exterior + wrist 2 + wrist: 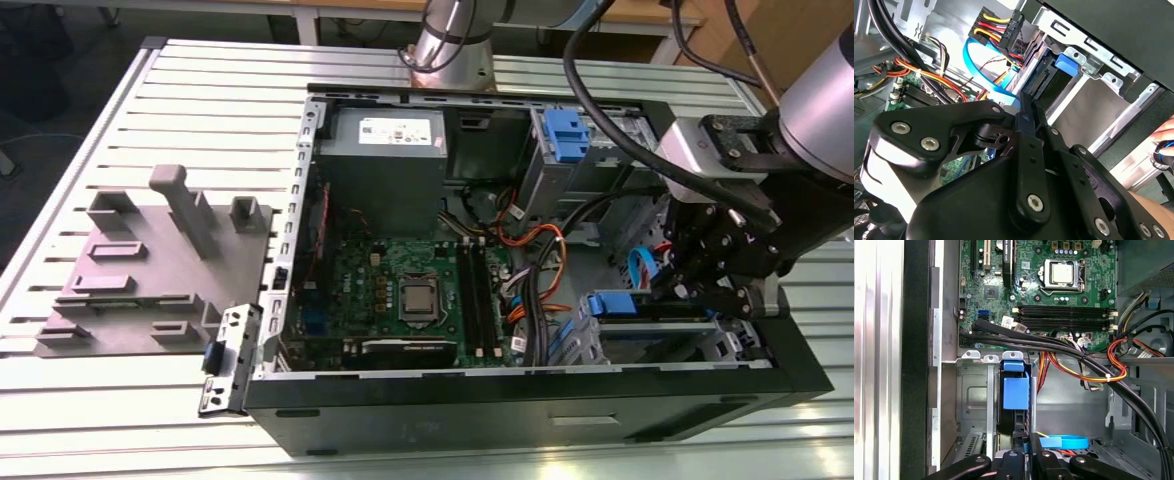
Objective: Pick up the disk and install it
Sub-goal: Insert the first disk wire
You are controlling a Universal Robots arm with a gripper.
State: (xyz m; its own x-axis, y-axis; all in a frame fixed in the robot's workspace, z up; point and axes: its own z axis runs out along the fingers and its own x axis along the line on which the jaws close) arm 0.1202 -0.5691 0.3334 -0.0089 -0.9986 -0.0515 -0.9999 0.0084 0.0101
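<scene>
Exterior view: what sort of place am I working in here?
Probably a robotics lab bench for PC assembly: an open computer case lies on a slatted aluminium table, beside a grey fixture plate, with the gripper inside.

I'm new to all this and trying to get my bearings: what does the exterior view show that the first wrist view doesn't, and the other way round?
Exterior view alone: the whole open computer case on a slatted table, a grey moulded holder at the exterior view's left, the grey power supply box, and the robot arm.

First wrist view alone: a close look down at the blue-railed disk standing in its metal bay, just ahead of the gripper.

Both: the green motherboard and the orange and black cables.
</scene>
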